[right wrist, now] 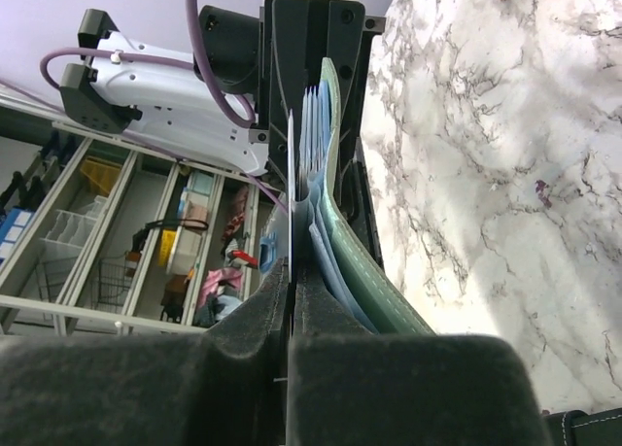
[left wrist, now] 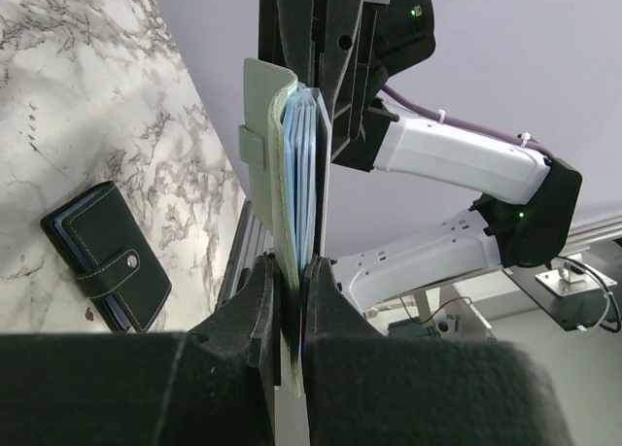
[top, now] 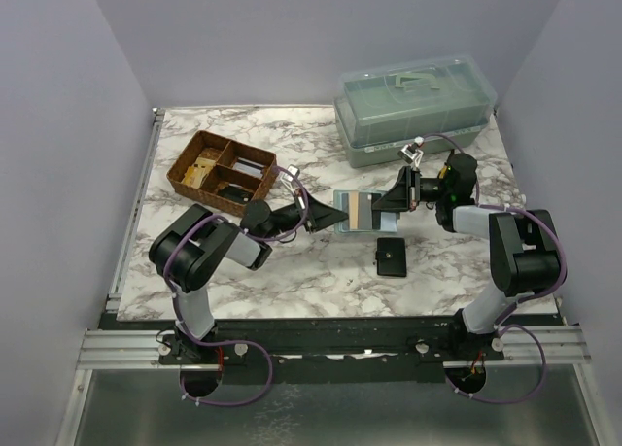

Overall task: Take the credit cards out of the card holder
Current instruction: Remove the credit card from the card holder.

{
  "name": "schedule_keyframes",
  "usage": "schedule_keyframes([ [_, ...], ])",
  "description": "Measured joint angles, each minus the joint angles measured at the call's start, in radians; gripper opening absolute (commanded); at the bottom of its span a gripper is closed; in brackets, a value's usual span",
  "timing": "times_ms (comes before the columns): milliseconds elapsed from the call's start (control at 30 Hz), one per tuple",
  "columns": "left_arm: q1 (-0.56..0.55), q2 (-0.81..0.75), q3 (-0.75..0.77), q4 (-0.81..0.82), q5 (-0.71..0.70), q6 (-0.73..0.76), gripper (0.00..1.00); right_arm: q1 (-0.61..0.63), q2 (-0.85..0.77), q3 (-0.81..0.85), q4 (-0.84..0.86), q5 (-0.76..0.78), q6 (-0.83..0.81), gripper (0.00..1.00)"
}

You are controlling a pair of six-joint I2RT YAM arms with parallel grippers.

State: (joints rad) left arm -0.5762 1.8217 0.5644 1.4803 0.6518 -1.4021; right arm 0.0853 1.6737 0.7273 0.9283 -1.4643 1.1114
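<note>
The sage green card holder (top: 346,213) hangs open above the table's middle, held between both grippers. My left gripper (top: 333,216) is shut on its left edge; in the left wrist view the jaws (left wrist: 292,271) pinch the green cover (left wrist: 262,145) and its pale blue pockets (left wrist: 305,174). My right gripper (top: 382,204) is shut on a thin card seen edge-on (right wrist: 291,174), which stands beside the blue pockets (right wrist: 313,145) and the green cover (right wrist: 374,291). A tan-brown card face (top: 361,213) shows in the top view. The pale blue card cannot be told apart from the pockets.
A black snap wallet (top: 391,257) lies shut on the marble just in front of the grippers, also in the left wrist view (left wrist: 107,257). A brown divided basket (top: 185,159) stands at the back left. A clear lidded plastic box (top: 413,106) stands at the back right.
</note>
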Motion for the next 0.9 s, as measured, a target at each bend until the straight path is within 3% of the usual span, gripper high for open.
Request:
schedule_keyframes([
  [900, 0.149, -0.106, -0.132, 0.003, 0.047, -0.007, 0.0, -0.026, 0.0, 0.008, -0.009, -0.004, -0.021, 0.0],
])
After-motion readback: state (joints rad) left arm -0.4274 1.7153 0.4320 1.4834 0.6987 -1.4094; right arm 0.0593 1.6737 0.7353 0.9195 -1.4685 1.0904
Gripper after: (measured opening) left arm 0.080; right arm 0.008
